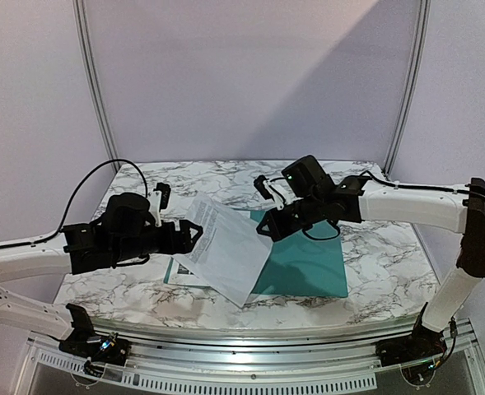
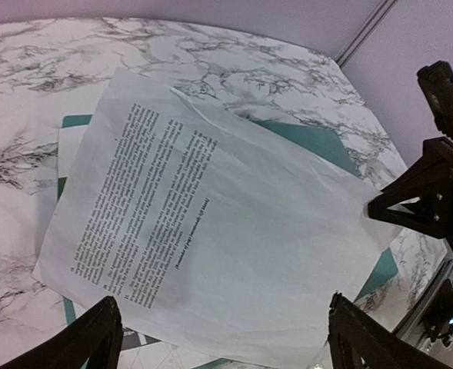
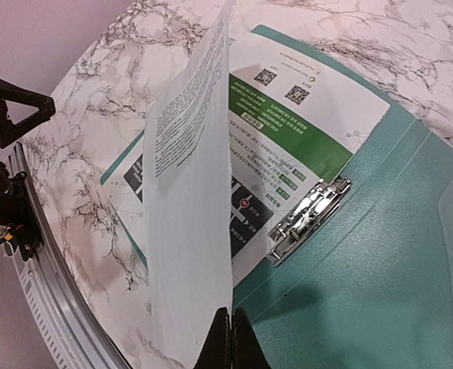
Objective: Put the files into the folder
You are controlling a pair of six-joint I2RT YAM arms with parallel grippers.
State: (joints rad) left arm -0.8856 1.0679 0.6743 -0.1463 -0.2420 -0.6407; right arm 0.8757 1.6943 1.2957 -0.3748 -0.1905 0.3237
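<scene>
Right gripper (image 3: 230, 338) is pinched tight on one edge of the white sheet (image 3: 188, 192), which hangs tilted over the green-header sheet (image 3: 288, 131) already lying in the open folder (image 3: 380, 269) by the clip (image 3: 307, 219). Left gripper (image 2: 226, 332) hovers wide apart, empty. Worry imo: such a thin pinch could let the floppy page slip, buckle, or land skewed, half out onto the counter (image 3: 118, 92).
</scene>
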